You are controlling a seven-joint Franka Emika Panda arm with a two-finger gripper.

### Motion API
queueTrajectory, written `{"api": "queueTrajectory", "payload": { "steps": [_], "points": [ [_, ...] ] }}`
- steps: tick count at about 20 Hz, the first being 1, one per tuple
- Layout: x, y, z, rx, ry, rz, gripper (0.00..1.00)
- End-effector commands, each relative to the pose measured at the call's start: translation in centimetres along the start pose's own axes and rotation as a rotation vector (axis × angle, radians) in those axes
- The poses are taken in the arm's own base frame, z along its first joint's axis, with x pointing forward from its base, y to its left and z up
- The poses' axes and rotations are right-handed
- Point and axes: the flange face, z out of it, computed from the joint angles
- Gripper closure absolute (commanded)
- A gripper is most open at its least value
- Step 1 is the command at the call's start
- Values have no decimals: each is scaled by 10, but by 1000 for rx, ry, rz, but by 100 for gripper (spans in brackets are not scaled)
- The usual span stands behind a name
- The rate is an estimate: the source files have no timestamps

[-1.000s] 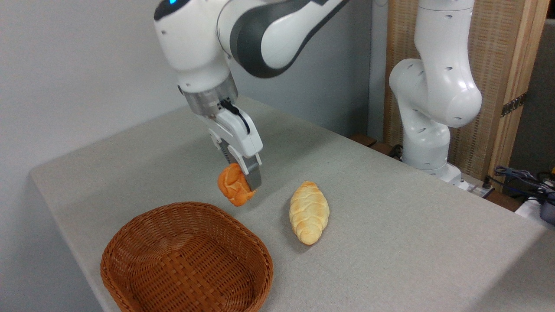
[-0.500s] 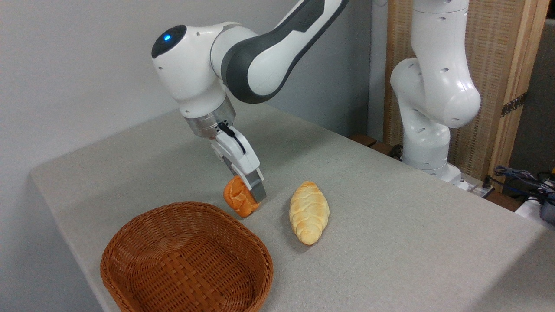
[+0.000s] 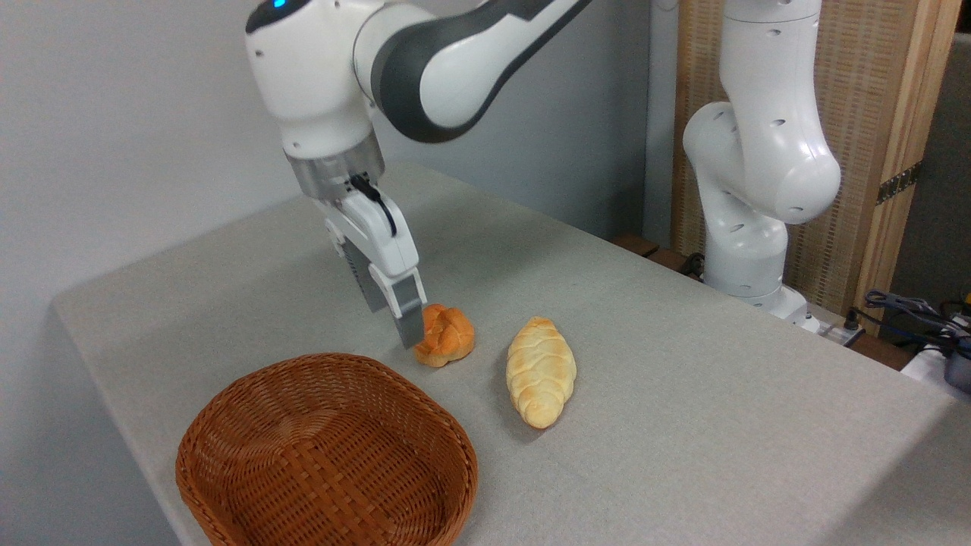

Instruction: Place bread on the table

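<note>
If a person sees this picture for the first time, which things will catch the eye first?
First the big white arm coming down from the top, its gripper just left of the small orange bread lying on the table. Then the pale braided loaf to its right and the empty wicker basket at the front left.

The small orange-brown bun (image 3: 445, 345) sits on the table (image 3: 683, 409), which has a grey-beige cloth on it. The bun is near the middle of the table, just past the far rim of the brown wicker basket (image 3: 326, 455). The basket sits by the near edge, towards the left. A long pale yellow braided loaf (image 3: 540, 371) lies just to the right of the bun, not touching it. The gripper (image 3: 406, 330) hangs beside the bun on its left. One grey finger (image 3: 408, 317) shows in front, close to the bun or touching it. The jaws are not holding the bun.
</note>
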Motion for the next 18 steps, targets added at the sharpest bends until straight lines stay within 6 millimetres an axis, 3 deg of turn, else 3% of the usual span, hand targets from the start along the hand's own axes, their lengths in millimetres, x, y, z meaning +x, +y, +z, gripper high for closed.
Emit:
{"api": "queueTrajectory", "payload": {
  "steps": [1,7,18],
  "points": [
    [-5,-18,-40,51,64,-37,0],
    [-46,-73,-82,108,155,-164,0],
    [-43,-74,-78,113,151,-164,0]
  ]
}}
